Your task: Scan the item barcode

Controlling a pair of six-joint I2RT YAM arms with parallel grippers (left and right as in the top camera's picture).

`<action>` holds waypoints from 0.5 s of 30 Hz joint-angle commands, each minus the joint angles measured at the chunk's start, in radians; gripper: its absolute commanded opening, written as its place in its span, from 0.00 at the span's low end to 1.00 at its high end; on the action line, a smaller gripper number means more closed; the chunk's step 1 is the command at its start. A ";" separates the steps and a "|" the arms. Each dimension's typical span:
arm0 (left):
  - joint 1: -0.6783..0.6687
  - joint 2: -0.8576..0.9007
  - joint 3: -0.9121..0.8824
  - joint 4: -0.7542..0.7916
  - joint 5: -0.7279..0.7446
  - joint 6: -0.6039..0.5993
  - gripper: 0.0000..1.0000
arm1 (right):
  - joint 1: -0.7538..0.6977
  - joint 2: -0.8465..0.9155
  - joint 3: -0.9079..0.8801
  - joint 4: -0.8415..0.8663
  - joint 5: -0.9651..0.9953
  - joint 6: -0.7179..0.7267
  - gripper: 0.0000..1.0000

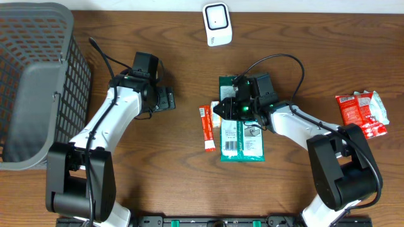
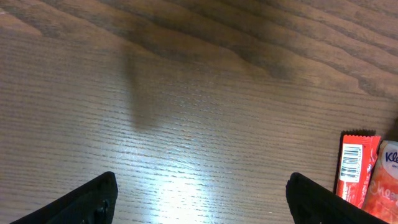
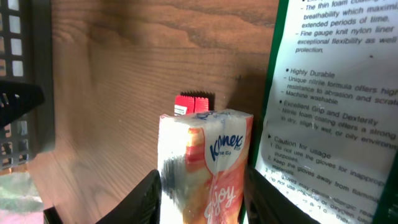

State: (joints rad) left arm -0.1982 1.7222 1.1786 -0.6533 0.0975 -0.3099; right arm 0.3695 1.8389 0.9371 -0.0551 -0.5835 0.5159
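The wooden desk (image 1: pixel 158 38) carries everything, and the biggest thing on it is a grey mesh basket (image 1: pixel 74 82) filling its far left side. The left arm (image 1: pixel 104 123) reaches up from the near edge towards the middle, and the right arm (image 1: pixel 303 126) bends in from the right so that its wrist lies over the centre. Under that wrist lies a flat green glove package (image 1: pixel 243 142), its white label printed with small text. Well apart on the right sits a red snack bag (image 1: pixel 355 115) with a pale wrapper (image 1: pixel 379 106) touching its right side. A white scanner (image 1: pixel 217 24) stands at the far edge, beyond the green package. A slim red stick packet (image 1: pixel 207 129) lies just left of the green package, barcode end showing in the left wrist view. The tissue pack (image 3: pixel 205 168), orange and white, rests on the desk close along the green package's left edge, with the red stick packet just beyond it. The right fingers (image 3: pixel 144 202) stand narrow on either side of this pack, close against both of its sides; whether they press it or merely flank it cannot be told. The left fingers (image 2: pixel 87 202) are spread wide over bare wood with nothing between them, the stick packet and tissue pack off to their right.
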 commanded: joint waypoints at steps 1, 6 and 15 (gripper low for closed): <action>0.003 -0.016 0.010 -0.003 -0.020 0.008 0.87 | -0.018 -0.027 -0.009 -0.011 0.011 -0.028 0.39; 0.003 -0.016 0.010 -0.003 -0.020 0.008 0.87 | -0.018 -0.095 -0.008 -0.066 0.084 -0.062 0.42; 0.003 -0.016 0.010 -0.003 -0.020 0.008 0.87 | 0.006 -0.299 0.122 -0.353 0.286 -0.060 0.50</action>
State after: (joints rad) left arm -0.1982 1.7218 1.1786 -0.6533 0.0971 -0.3099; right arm 0.3695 1.5974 0.9691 -0.3183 -0.4072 0.4618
